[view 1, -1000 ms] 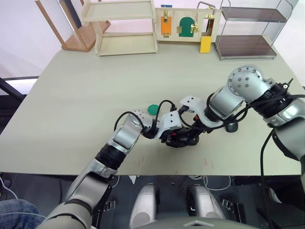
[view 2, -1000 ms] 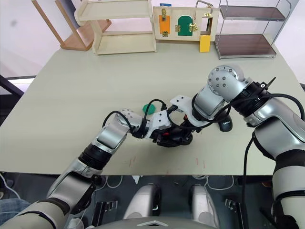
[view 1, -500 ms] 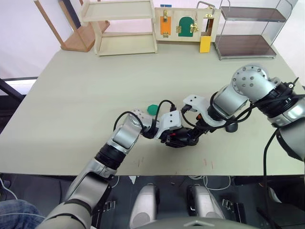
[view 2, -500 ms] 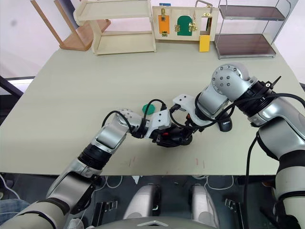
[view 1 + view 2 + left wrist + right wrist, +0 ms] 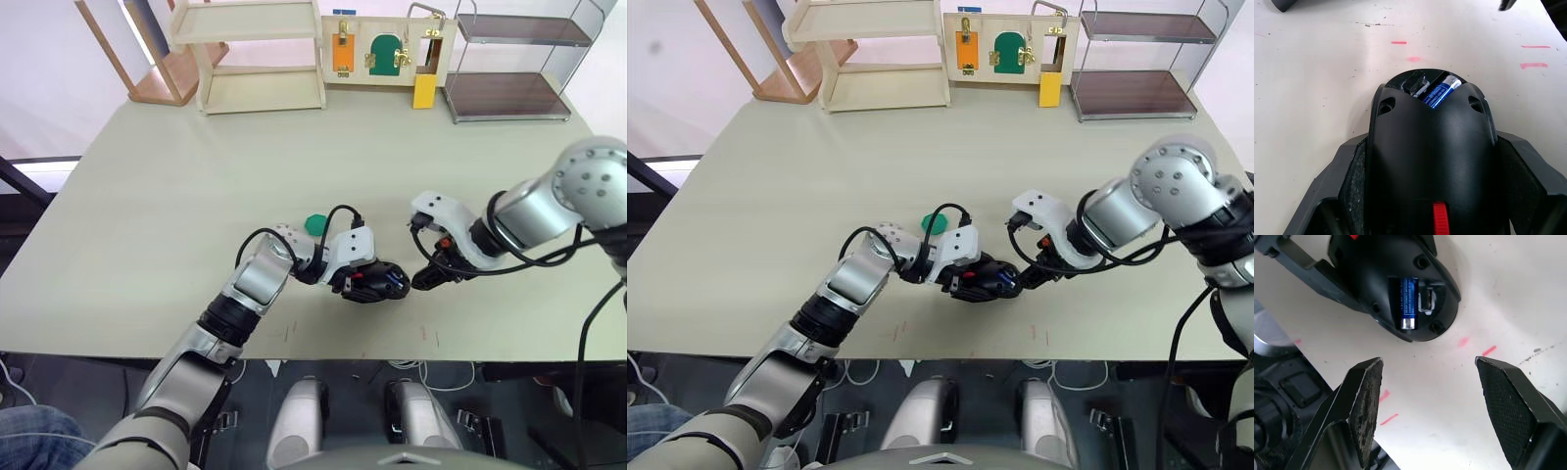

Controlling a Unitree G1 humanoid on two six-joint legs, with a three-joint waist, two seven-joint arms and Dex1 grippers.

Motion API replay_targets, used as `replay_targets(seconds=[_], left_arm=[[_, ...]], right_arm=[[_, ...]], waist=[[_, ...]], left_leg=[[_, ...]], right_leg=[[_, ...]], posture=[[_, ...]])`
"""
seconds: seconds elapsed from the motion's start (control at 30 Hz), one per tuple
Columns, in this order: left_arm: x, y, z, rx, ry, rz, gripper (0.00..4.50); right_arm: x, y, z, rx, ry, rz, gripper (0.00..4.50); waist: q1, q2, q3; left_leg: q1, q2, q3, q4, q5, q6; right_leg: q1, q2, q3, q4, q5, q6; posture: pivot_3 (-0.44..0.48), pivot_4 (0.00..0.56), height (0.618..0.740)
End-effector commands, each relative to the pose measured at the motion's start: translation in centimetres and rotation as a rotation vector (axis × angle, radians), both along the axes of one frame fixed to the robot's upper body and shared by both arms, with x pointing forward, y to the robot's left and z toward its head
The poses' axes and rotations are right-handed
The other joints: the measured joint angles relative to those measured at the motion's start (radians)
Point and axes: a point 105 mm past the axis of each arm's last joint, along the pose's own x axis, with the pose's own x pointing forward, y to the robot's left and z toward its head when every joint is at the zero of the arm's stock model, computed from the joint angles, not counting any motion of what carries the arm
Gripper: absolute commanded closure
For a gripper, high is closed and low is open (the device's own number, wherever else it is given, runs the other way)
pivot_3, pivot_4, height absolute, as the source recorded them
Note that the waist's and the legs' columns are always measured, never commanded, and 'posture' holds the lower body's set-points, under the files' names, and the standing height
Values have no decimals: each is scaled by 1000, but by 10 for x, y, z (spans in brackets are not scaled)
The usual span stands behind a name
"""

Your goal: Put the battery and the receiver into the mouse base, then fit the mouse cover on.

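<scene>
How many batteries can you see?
1. The blue battery lies in its slot in the mouse base, which the left gripper holds on the table. The base could hide another underneath.

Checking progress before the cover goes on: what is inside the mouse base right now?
The battery lies in a hollow of the mouse base, which the left gripper holds. Beside it a metal-lined slot shows; whether the receiver sits in it cannot be told.
</scene>
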Motion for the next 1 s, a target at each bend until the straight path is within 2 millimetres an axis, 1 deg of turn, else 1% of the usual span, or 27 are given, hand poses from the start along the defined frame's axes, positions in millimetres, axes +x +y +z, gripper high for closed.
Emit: replay_targets(seconds=[0.03, 0.07, 0.1, 0.13, 0.17, 0.2, 0.23, 0.3, 0.37, 0.47, 0.53, 0.67, 0.7, 0.83, 0.9, 1.0], left_arm=[[-4, 1, -19, 52, 50, 8, 1525], [-4, 1, -19, 51, 49, 9, 1525], [-4, 1, -19, 51, 48, 9, 1525], [-3, 1, -18, 50, 46, 11, 1525], [-4, 1, -18, 50, 44, 9, 1525], [-4, 0, -18, 50, 44, 8, 1525], [-4, 0, -17, 48, 45, 9, 1525], [-4, 0, -17, 48, 45, 10, 1525], [-5, -1, -18, 47, 45, 10, 1525], [-4, 0, -18, 50, 44, 11, 1525], [-3, 0, -18, 51, 40, 14, 1525], [-3, -2, -17, 49, 37, 15, 1525], [-3, -2, -18, 48, 37, 15, 1525], [-5, -3, -17, 47, 40, 12, 1525], [-6, -4, -17, 46, 40, 10, 1525], [-5, -5, -16, 46, 38, 3, 1525]], right_arm=[[0, -1, 14, 103, -134, 3, 2203], [-1, -2, 13, 131, -154, -4, 2628], [-1, -3, 13, 152, -165, -10, 3144], [-3, -9, 9, 166, -162, -28, 3485], [-3, -12, 7, 190, -176, -47, 4137], [-2, -12, 8, 231, -220, -54, 4440], [-2, -11, 10, 277, -253, -47, 4440], [-6, -11, 11, 335, -263, -42, 4440], [-9, -13, 6, 333, -300, -17, 4440], [-17, -3, 10, 429, -458, 111, 4440], [-20, -2, 5, 478, -529, 152, 4440], [-18, -5, -10, 481, -593, 166, 4440], [-15, -6, -9, 507, -625, 156, 4440], [-10, -7, -12, 592, -628, 117, 4440], [-10, -7, -14, 597, -646, 123, 4440], [-6, -9, -24, 585, -752, 158, 4440]], waist=[[5, 0, 0], [10, 0, 0], [10, 0, 0], [11, 0, 0], [13, 0, 0], [13, 0, 0], [13, 0, 0], [11, 0, 0], [11, 0, 0], [14, 0, 0], [13, 0, 0], [13, 0, -1], [12, 0, -1], [12, 0, -1], [13, 0, -1], [13, -1, -1]], left_leg=[[0, 0, 0, 0, 0, 0], [0, 0, 0, 0, 0, 0], [0, 0, 0, 0, 0, 0], [0, 0, 1, 0, 0, 0], [0, -1, 1, 0, 0, 0], [0, -1, 1, 0, 0, 0], [0, -1, 1, 0, 0, 0], [0, -1, 1, 0, 0, 0], [1, -1, 2, 0, 0, 0], [1, -1, 1, 0, 0, 0], [1, -1, 0, 0, 0, 0], [2, -1, 1, 2, 0, 0], [2, -1, 1, 2, 0, 0], [4, -1, 2, 4, 0, 0], [4, -1, 1, 4, 0, 0], [4, -1, 1, 4, 0, 0]], right_leg=[[0, 0, 0, 0, 1, 1], [0, 0, 0, 0, 1, 2], [0, 0, 0, -1, 1, 2], [0, 0, 1, 0, 1, 2], [0, 0, 0, 0, 1, 2], [0, 0, 0, -1, 1, 2], [0, 0, 0, -1, 1, 2], [0, 1, 1, -1, 1, 3], [0, 1, 1, -1, 2, 3], [1, 2, 0, -1, 2, 3], [2, 2, 0, -2, 1, 4], [3, 2, 1, -3, 2, 5], [4, 2, 1, -3, 2, 5], [6, 2, 1, -3, 0, 4], [7, 2, 1, -3, 1, 3], [7, 2, 1, -3, 1, 2]], posture=[[0, 150, 740], [0, 150, 740], [0, 150, 740], [0, 150, 740], [0, 150, 740], [0, 150, 740], [0, 150, 740], [0, 150, 740], [0, 150, 740], [0, 150, 740], [0, 150, 740], [0, 150, 740], [0, 150, 740], [0, 150, 740], [0, 150, 740], [0, 150, 740]])
